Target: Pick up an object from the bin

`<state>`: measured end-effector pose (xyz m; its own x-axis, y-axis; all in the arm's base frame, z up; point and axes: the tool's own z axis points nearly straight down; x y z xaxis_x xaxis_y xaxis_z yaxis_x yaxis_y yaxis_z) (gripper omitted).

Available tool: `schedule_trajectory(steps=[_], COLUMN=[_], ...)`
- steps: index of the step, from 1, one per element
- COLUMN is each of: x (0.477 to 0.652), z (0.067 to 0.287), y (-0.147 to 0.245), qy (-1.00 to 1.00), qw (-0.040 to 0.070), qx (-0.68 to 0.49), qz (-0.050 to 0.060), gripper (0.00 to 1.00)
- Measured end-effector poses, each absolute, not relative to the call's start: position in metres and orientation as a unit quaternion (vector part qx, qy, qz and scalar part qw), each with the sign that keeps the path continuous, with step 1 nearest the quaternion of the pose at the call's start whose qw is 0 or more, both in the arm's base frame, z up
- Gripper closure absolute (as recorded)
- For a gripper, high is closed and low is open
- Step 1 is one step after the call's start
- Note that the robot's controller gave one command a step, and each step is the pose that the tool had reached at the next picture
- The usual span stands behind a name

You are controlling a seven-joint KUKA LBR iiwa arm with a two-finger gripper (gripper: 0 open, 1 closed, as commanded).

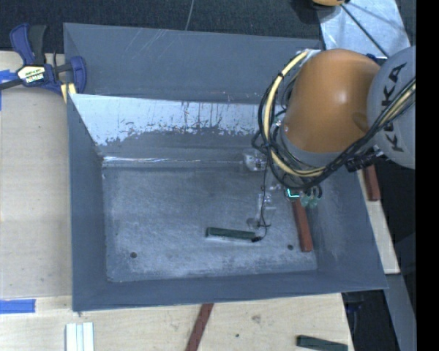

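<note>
The tool (263,221) hangs low in the bin (88,218), right by one end of a thin dark stick (233,234), maybe a pen, lying near the front wall; I cannot tell if the tool is open.

1. Grey metal bin (88,218): rectangular, with sloping walls and a flat, scuffed floor. The far wall is streaked with whitish scuff marks.
2. Slim dark flat bar (230,234): lies flat on the floor, right of centre and toward the near wall, running roughly parallel to that wall.
3. Narrow reddish-brown stick (303,231): lies at the right edge of the floor along the foot of the right wall, running near to far. It is near the bar's right end but apart from it, and its far end is hidden.
4. Two small dark dots on the floor: one (134,255) by the near-left corner, the other (290,248) just beside the stick's near end. Whether they are holes or screws cannot be told.
</note>
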<state>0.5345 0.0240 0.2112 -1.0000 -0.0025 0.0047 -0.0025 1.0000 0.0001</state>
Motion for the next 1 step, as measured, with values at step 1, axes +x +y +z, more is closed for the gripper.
schedule_trajectory(steps=[1], x=[0.5362], z=[0.2153], y=[0.0239], qy=[-1.0], qw=[-0.002], qx=[0.001], qz=[0.0], gripper=[0.0])
